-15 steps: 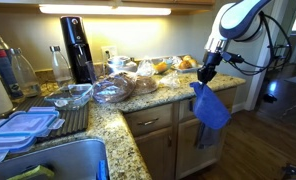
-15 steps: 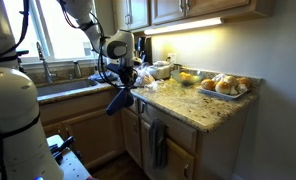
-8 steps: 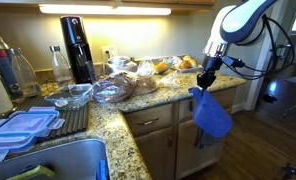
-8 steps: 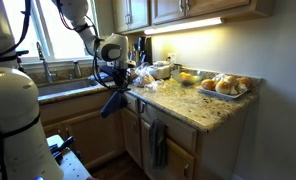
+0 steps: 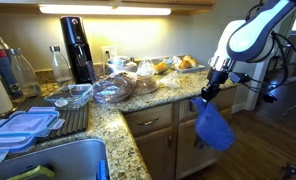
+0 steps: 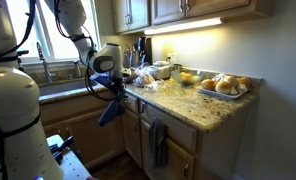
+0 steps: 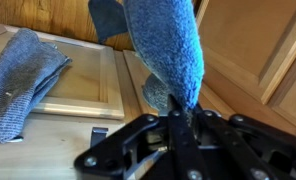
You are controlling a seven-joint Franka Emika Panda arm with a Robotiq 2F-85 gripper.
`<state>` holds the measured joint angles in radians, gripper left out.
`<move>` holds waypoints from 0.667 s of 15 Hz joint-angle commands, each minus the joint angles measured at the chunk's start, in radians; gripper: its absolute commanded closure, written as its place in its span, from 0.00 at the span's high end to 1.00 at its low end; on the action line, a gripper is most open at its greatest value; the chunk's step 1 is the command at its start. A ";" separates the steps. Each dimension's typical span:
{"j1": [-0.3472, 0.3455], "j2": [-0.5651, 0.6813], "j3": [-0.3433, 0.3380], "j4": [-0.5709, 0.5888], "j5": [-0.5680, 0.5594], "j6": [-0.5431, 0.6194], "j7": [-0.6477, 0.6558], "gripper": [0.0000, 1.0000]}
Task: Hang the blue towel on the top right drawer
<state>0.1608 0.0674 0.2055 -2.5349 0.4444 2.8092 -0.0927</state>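
- The gripper [image 5: 207,92] is pinching the blue towel [image 5: 214,125] by its top edge.
- The towel is hanging limp in the air, out in front of the top right drawer [image 5: 185,109].
- Being soft and light, it is probably going to drape easily from this hold.

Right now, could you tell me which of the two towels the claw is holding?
The brighter blue towel, pinched in the claw and dangling; the darker slate towel hangs on the cabinet front.

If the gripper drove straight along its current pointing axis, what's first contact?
Beyond the blue towel clamped in the gripper, probably the oak cabinet front behind it; depth unclear.
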 commanded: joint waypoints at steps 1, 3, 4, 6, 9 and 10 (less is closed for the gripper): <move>-0.028 0.053 0.027 -0.030 0.161 0.113 -0.135 0.05; -0.040 0.090 0.038 -0.018 0.269 0.142 -0.234 0.05; -0.047 0.104 0.044 -0.014 0.316 0.150 -0.279 0.05; -0.062 0.128 0.058 -0.007 0.394 0.165 -0.363 0.05; -0.084 0.157 0.066 0.008 0.475 0.171 -0.467 0.05; -0.090 0.169 0.067 0.014 0.495 0.175 -0.499 0.05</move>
<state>0.1111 0.2145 0.2420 -2.5330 0.8626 2.9543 -0.4878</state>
